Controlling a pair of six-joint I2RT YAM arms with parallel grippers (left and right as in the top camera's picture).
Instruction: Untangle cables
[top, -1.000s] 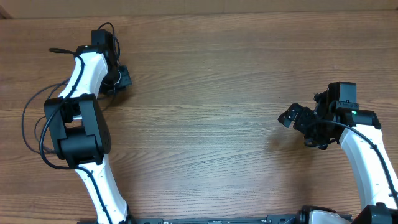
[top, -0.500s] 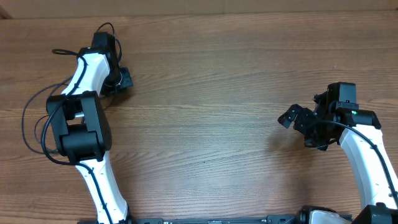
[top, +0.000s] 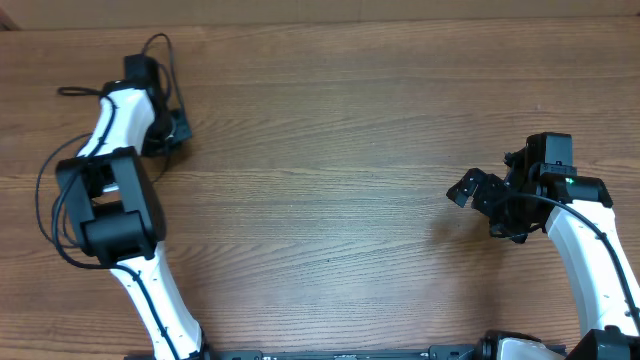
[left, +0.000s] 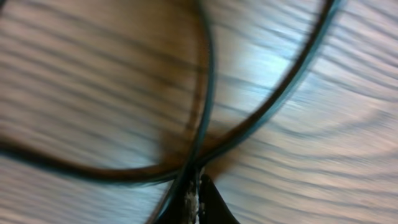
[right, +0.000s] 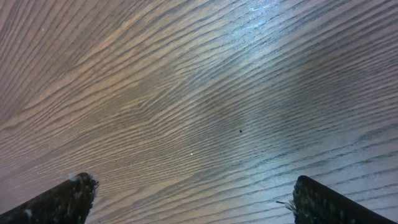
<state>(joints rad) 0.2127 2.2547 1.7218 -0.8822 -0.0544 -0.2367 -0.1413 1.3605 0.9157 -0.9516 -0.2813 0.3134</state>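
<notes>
Left wrist: I'm watching my left gripper (left: 196, 200) pinching shut where 2 thin, blurred black strands of the cables (left: 206, 93) are crossing; right gripper (right: 196, 200) is gaping wide, holding nothing.

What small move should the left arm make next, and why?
Probably draw the thin black cables toward the middle of the brown wooden table: the left fingers look shut where two strands cross, and the open right fingers are far off over bare wood.

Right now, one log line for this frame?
left gripper: shut on thin black cables | right gripper: open, empty, over brown wooden table
</notes>
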